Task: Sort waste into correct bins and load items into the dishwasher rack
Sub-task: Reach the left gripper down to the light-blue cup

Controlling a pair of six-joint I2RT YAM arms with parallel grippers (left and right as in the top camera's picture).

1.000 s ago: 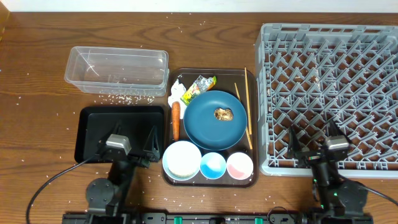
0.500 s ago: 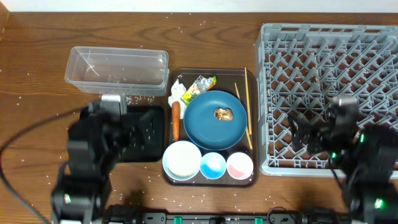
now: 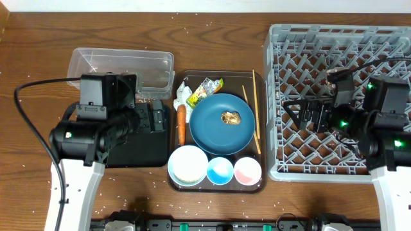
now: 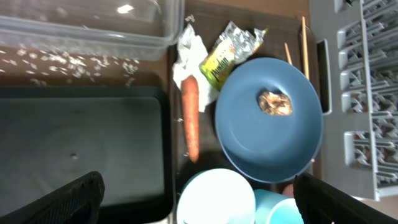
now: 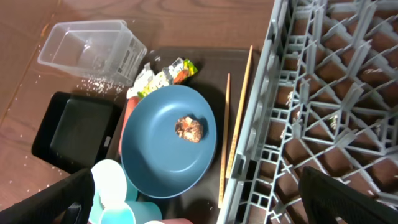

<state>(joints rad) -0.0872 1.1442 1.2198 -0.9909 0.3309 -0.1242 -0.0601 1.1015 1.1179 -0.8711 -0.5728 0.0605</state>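
Blue plate (image 3: 215, 131) sits on the brown tray (image 3: 247, 80), food lump (image 3: 231, 117) on it, carrot (image 3: 182, 123) just beside. Your left gripper (image 3: 153, 119) hangs over the black tray (image 3: 151, 147), your right gripper (image 3: 307, 114) over the rack (image 3: 340, 51). Both have fingers spread and are holding nothing.

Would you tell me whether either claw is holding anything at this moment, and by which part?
Nothing is held: the left claw and the right claw are both open and empty.

bright even light; soft shadows; glare on the clear tub (image 4: 87, 25).
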